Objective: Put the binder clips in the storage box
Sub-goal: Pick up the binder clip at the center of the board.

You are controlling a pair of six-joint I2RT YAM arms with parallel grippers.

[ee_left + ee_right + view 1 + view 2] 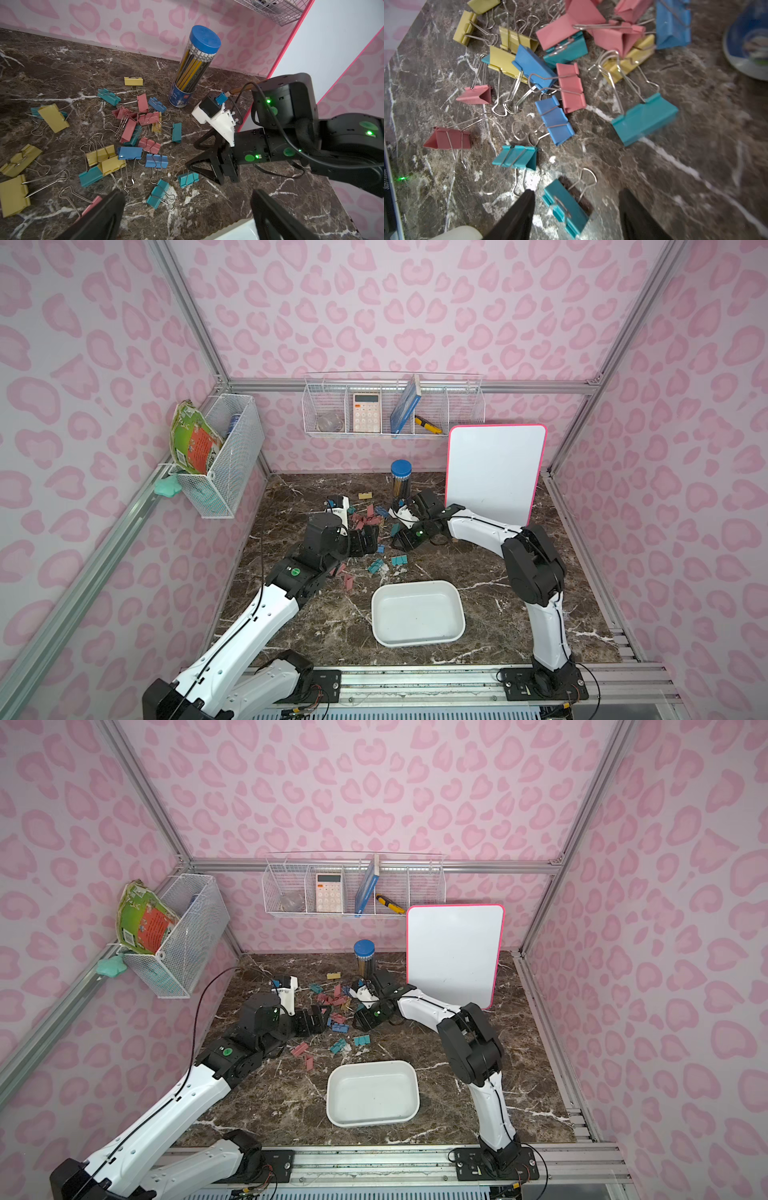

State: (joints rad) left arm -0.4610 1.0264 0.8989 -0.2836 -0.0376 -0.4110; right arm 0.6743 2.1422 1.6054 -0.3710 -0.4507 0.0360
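While the binder clips (pixel 128 133) lie in a loose heap on the dark marble desk (pixel 498 614), pink, teal, blue and yellow with their wire handles tangled, the storage box (pixel 417 614) sits just in front of them. Every clip in view is outside the box.

The right claw (pixel 576 192) is lowered at the heap's edge. Its jaws are apart and straddle one teal clip (pixel 566 207) lying flat on the desk, with a gap showing beside it. The left claw (pixel 187 196) faces the heap from the other side, jaws spread wide and clamped on nothing.

Just behind the heap stands a clear tube (pixel 193 66) with a blue lid, packed with pencils. Beside it a pink-edged whiteboard (pixel 494 472) stands upright.

On the back wall hangs a divided wire basket (pixel 395 433). One compartment holds a clear round object too blurred to name, the next a calculator (pixel 367 412), and the next a tilted blue book (pixel 405 406). A yellow-and-black knife (pixel 428 425) lies in the compartment beside the book.

A second mesh basket (pixel 232 472) on the side wall holds a green-and-orange packet (pixel 191 439).
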